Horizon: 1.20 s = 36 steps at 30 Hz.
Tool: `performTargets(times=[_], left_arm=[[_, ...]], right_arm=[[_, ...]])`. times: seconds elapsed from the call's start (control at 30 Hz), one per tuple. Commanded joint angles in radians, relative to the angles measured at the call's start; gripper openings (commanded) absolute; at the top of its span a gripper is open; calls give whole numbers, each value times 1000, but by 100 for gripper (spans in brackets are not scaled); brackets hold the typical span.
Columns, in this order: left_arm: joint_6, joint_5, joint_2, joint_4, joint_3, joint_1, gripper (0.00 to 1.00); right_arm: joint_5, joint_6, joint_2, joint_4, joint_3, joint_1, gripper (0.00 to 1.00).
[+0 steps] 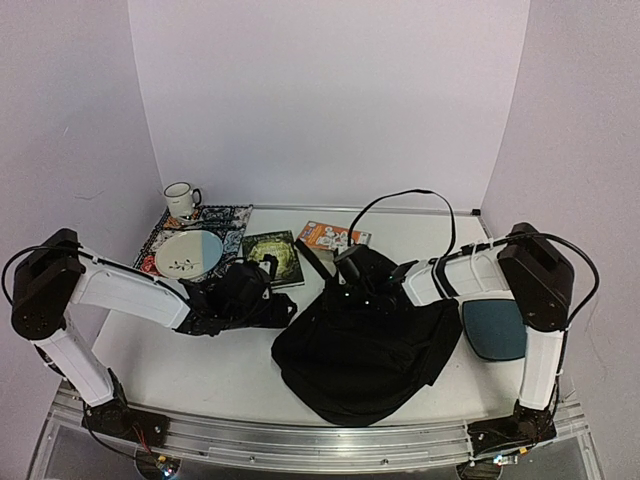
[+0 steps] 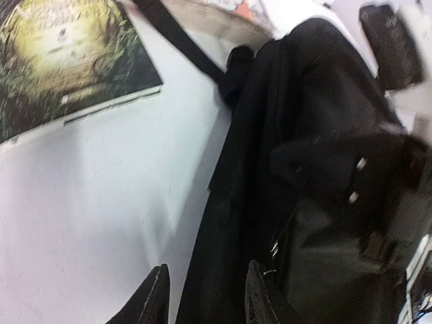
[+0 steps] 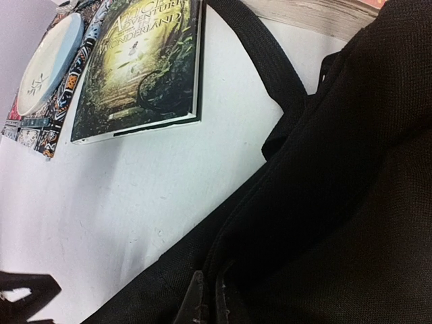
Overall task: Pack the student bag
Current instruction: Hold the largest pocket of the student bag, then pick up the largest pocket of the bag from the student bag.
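Black soft-fabric backpack [image 1: 360,350] is seen slumped mid-way across the white surface [image 1: 200,370], a fold near its upper rim pinched by the right pincer [image 3: 208,300], seemingly so the mouth can be raised, while the left pincer [image 2: 208,287] is held spread beside it.

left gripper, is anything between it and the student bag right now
Nothing visible is in the way. The left gripper is open right at the edge of the student bag, with bare table on its other side. The green book lies further off, clear of the path.
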Motion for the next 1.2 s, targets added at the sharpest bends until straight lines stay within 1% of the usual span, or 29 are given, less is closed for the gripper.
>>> performTargets(times=[0.0,0.13,0.27,0.53,0.63,0.7,0.83,1.0,1.17], left_arm=[[64,147,32,55,106,22,40],[108,238,84,73,148,25,44],[122,264,142,76,176,35,43],[135,280,208,78,220,65,31],[145,299,220,77,237,68,28],[147,320,225,77,248,68,28],[151,325,222,78,257,68,25],[153,326,216,77,258,68,14],[150,321,155,77,221,68,8]], right_arm=[[-67,-18,-50,54,-21,-3,0],[-113,-10,-60,101,-39,-11,0],[-174,-11,-77,141,-58,-21,0],[-213,-17,-98,172,-74,-28,0],[-222,-21,-96,175,-72,-29,0],[-226,-24,-94,175,-71,-29,0],[-225,-25,-91,175,-70,-29,0],[-221,-26,-85,175,-64,-31,0],[-199,-17,-83,173,-75,-42,0]])
